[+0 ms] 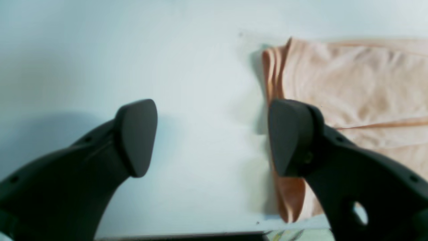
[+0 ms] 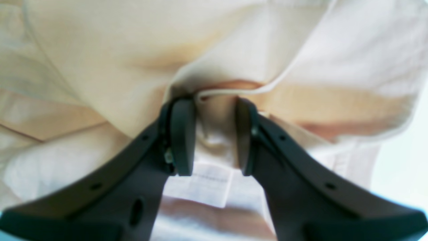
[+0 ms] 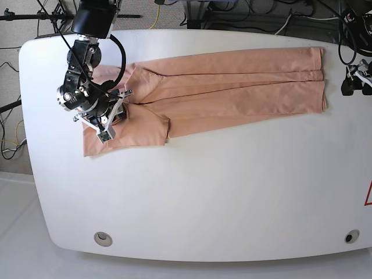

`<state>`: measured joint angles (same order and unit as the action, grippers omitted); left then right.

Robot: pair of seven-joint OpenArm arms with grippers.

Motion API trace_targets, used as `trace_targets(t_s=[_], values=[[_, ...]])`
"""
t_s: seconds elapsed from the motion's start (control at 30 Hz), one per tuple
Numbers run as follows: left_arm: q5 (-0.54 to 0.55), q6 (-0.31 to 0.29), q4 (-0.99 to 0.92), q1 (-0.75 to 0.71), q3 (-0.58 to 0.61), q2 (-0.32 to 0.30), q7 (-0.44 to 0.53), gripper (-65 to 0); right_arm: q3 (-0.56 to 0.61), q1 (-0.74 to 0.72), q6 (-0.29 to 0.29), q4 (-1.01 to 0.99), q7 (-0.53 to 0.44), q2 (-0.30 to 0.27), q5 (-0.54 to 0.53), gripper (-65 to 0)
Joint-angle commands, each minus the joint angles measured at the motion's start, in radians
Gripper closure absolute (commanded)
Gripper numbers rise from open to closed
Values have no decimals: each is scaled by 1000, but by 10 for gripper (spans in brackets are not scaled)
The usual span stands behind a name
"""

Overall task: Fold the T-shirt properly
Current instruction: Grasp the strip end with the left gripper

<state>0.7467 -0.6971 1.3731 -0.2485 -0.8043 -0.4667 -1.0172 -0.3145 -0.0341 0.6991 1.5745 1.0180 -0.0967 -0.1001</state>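
The salmon-pink T-shirt (image 3: 232, 87) lies across the back of the white table (image 3: 203, 192) as a long narrow band, sleeve end at the left and hem at the right. My right gripper (image 2: 214, 134) is at the sleeve end, near the collar, shut on a raised bunch of the T-shirt (image 2: 100, 50); a white label shows just below its pads. In the base view that right gripper (image 3: 113, 113) sits over the left part of the cloth. My left gripper (image 1: 212, 134) hangs wide open over bare table, its right finger (image 1: 289, 137) over the hem edge of the T-shirt (image 1: 361, 77).
Cables and stands run behind the table's far edge. Two round fittings (image 3: 103, 237) (image 3: 351, 236) sit near the front corners. A table edge shows at the bottom of the left wrist view. The left arm's mount (image 3: 356, 78) stands at the right edge.
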Motion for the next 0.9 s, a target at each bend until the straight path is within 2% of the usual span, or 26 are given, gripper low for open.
trace_targets(t_s=[0.0,0.23,0.37,0.5,0.63,0.77,0.87], values=[[18,-1,-37,22,7,-23,15,-505,-2,-16,-1,16,-11,-9,-14,-199],[22,4,-100,47,55,-14,18,-499,-4,-17,-1,15,-12,-9,-12,-201],[17,18,-104,80,90,5,14,-431,5,-13,-1,21,-15,-9,-11,-203],[20,9,-103,93,115,14,23,-312,6,-12,-1,21,-14,-8,-10,-204],[13,-1,-77,114,159,21,33,-231,4,-11,-1,22,-19,-5,-9,-203],[11,-1,-48,117,173,37,20,-320,4,-12,-1,22,-18,-3,-9,-203],[6,-1,-27,112,170,48,12,-363,5,-11,-1,22,-16,-3,-10,-202]])
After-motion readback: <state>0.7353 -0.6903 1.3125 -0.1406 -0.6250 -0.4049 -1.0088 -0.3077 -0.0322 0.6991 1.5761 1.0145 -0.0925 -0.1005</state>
